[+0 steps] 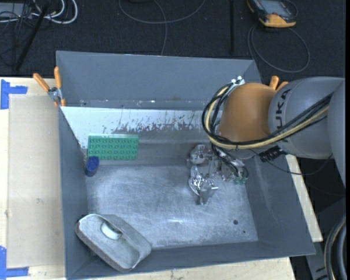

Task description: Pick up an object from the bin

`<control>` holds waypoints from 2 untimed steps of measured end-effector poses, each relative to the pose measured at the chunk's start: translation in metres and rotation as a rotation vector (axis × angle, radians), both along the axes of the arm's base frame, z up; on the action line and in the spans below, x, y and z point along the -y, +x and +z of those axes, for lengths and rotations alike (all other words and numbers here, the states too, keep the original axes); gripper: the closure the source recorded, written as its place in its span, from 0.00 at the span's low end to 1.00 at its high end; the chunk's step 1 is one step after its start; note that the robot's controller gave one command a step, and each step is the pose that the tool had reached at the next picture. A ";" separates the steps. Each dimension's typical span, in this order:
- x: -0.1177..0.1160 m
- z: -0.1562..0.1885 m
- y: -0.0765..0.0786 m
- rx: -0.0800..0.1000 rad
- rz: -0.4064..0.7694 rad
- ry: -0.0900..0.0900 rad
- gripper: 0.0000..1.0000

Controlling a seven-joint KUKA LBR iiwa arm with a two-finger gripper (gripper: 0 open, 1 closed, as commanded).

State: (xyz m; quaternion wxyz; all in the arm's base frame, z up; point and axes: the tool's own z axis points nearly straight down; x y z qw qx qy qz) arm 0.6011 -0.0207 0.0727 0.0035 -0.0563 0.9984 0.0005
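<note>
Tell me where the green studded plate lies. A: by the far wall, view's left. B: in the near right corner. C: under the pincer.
A: the green studded plate lies against the far wall at the left, a small blue thing at its corner, well apart from the pincer.

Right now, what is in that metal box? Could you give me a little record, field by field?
container: grey metal bin
tool: over bare floor, right of centre, apart from all three things
far left: green studded plate along the back wall
beside it: small blue cylinder at the plate's lower left corner
near left corner: grey rounded object with a white part on top
</note>
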 end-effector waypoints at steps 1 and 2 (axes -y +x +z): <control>0.000 0.002 0.000 -0.003 -0.002 0.000 1.00; -0.008 0.172 0.011 0.004 -0.035 -0.001 1.00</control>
